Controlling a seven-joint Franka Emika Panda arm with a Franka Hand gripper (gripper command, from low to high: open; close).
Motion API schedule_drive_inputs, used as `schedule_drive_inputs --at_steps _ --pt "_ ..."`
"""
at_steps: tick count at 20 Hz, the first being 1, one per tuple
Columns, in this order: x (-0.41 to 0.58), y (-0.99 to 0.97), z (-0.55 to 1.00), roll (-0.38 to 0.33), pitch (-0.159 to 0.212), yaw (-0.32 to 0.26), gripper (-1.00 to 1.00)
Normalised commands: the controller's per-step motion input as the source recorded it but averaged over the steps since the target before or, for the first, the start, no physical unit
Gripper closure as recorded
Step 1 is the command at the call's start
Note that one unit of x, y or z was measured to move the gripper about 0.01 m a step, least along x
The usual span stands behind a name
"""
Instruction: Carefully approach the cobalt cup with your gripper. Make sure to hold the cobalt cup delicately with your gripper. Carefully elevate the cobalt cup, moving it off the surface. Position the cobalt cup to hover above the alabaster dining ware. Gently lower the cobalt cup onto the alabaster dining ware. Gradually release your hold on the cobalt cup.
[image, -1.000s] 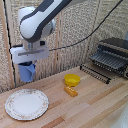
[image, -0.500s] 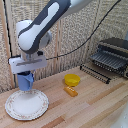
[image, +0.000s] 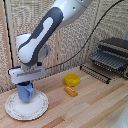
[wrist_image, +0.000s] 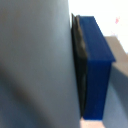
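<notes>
Exterior view: the white boxy end effector (image: 25, 85) is clamped on the small glossy blue mug (image: 25, 91), which is just above the large round white plate (image: 27, 106) with a faint patterned rim, resting on the light wooden surface (image: 95, 107). A yellow bowl (image: 72, 79) and a small orange object (image: 71, 90) lie toward the exterior view's right.

Wrist view: a dark blue finger pad (wrist_image: 97, 65) presses against a blurred grey-blue wall, too close to identify.

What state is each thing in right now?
Blue mug: upright, held, just above the plate.
Gripper: shut on the mug.
White plate: flat on the table.
Yellow bowl: upright, off the plate.
Orange object: lying beside the bowl.
</notes>
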Motion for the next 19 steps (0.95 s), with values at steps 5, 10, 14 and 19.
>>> schedule_drive_inputs --at_steps 5,10,14,19 --pt "0.032 0.10 -0.24 -0.043 0.000 0.000 1.00" --pt "0.006 0.00 0.13 0.009 0.000 -0.001 -1.00" --pt "0.015 0.00 0.54 0.040 0.056 0.000 -1.00" --pt "0.076 -0.11 0.67 0.055 0.069 0.000 -1.00"
